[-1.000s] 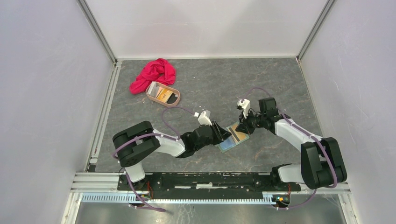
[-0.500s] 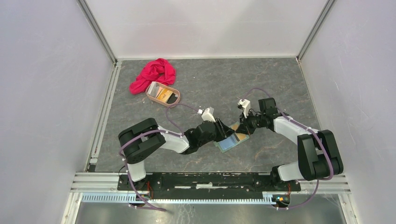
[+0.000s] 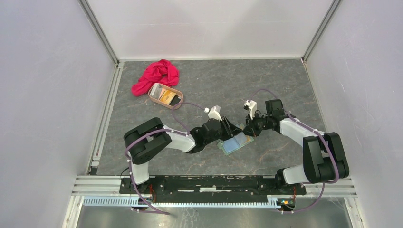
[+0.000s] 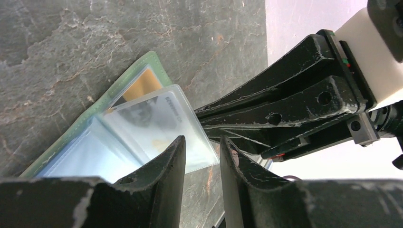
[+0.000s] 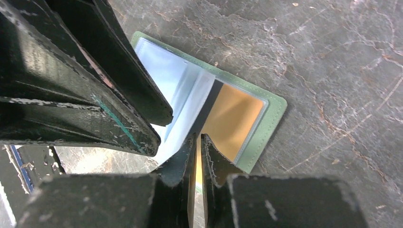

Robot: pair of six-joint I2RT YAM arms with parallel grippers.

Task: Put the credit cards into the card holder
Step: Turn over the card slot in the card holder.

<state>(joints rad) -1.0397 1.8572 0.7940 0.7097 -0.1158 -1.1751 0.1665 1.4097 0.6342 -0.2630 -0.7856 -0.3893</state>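
Found the card holder [image 3: 236,143] open mid-table, an orange card [image 5: 235,121] already pocketed. Saw the right gripper [image 5: 198,140] shut and empty by its clear sleeve [image 4: 161,118]; the left gripper [image 4: 202,142] part open, empty, just beside. Judged a hard pull likely to tear the sleeve or drag the holder.

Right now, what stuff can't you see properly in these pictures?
- Top view: the cards in the tray are too small to count.
- Top view: the left gripper and right gripper cover the card holder's far edge.
- Right wrist view: the left gripper's fingers hide half of the holder's pockets.
- Left wrist view: lettering under the clear pocket is blurred.
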